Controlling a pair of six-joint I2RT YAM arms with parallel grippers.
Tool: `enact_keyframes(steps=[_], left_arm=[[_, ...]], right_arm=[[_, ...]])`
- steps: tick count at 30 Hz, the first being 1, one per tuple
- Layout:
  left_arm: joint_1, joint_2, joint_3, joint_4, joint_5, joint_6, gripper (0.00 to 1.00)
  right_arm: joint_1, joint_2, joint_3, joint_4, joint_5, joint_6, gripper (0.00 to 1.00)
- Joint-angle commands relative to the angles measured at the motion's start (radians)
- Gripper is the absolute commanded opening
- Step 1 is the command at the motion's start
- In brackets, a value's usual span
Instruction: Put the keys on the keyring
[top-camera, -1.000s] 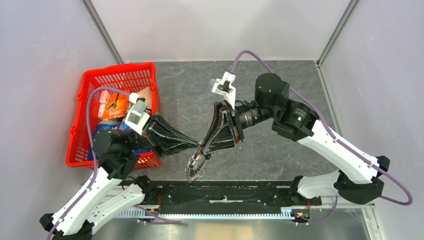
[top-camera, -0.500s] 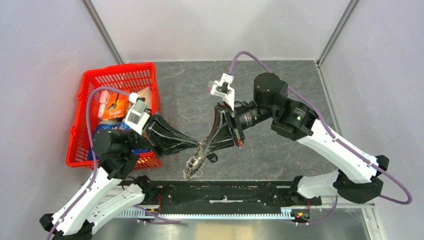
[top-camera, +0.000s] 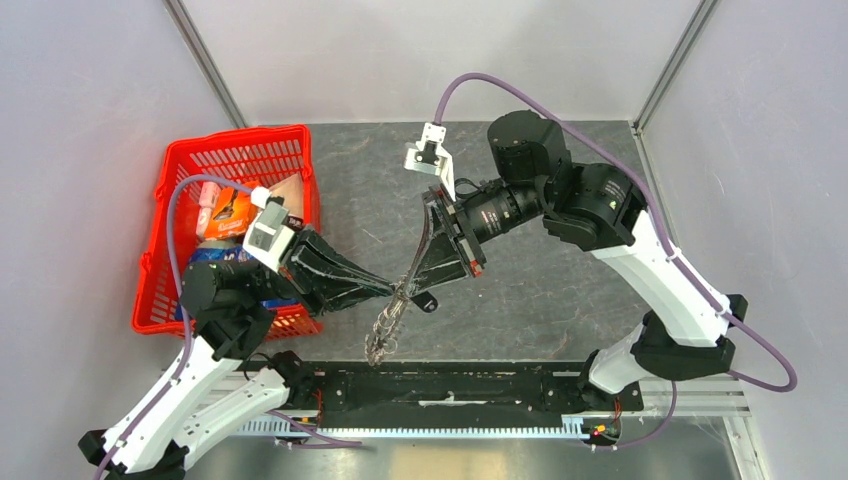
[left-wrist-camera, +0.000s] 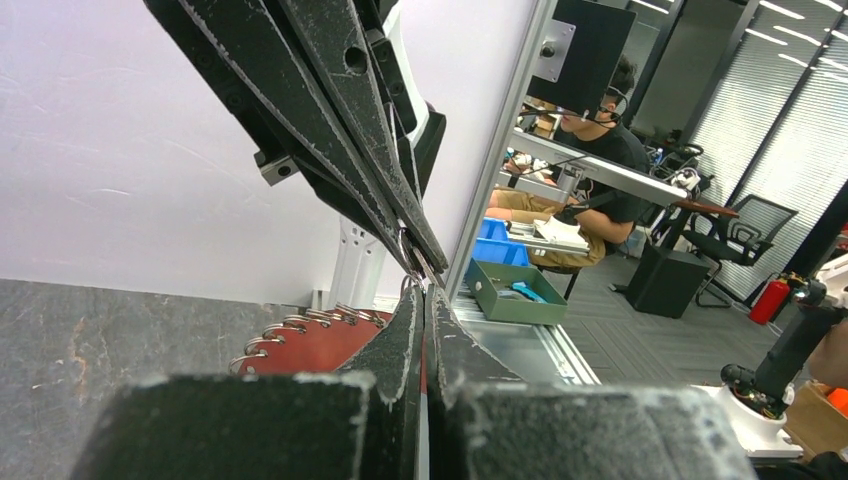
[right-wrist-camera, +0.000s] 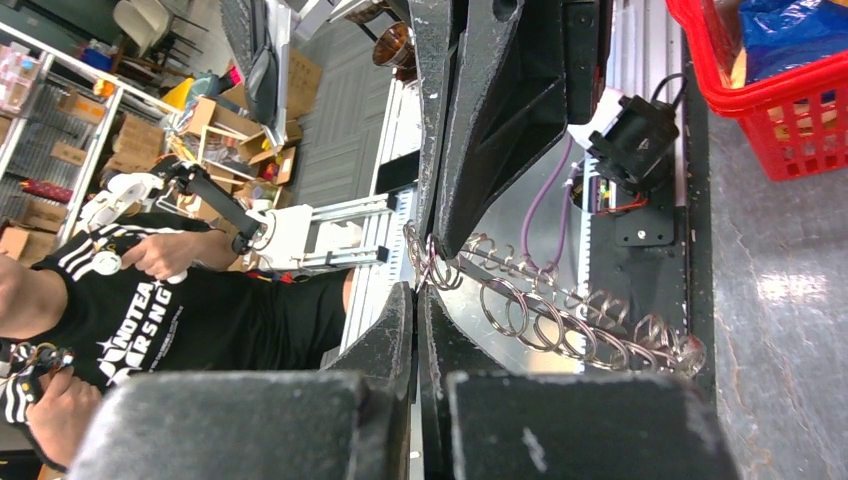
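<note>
Packets fill a red basket (top-camera: 240, 150) at the left of the grey table (top-camera: 520, 310), and only the overhead view shows it whole. Just right of it the left gripper (top-camera: 394, 290) reaches across with its jaws shut. Its tip meets that of the right gripper (top-camera: 408, 293), also shut, above the middle of the near edge.

Below that meeting point the keyring (top-camera: 383, 330) hangs in the air, clear of the table; from above it is a blurred silvery bunch. The right wrist view resolves it into a row of small wire loops trailing from the left gripper's tip, which appears to pinch the top loop. The left wrist view catches a red piece edged with a row of loops, low on the left. A small black key (top-camera: 428, 303) hangs just right of the 2 tips, visible only from above.

The table is mottled dark grey, with pale walls on 3 sides and a black rail along the near edge. Past it, both wrist views show an office and a seated person (left-wrist-camera: 600, 150) in a black T-shirt.

The right gripper appears to pinch the keyring's top loop too. The left arm hides the middle of the basket's near side.
</note>
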Motion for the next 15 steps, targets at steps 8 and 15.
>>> enact_keyframes(steps=[8,15], left_arm=[[-0.007,-0.011,0.034,0.037,0.126,0.019,0.02],[-0.007,-0.009,0.047,0.041,0.155,0.026,0.02]], right_arm=[[-0.011,0.023,0.144,-0.200,0.047,-0.074,0.00],[-0.011,-0.018,0.099,-0.231,0.010,-0.083,0.00]])
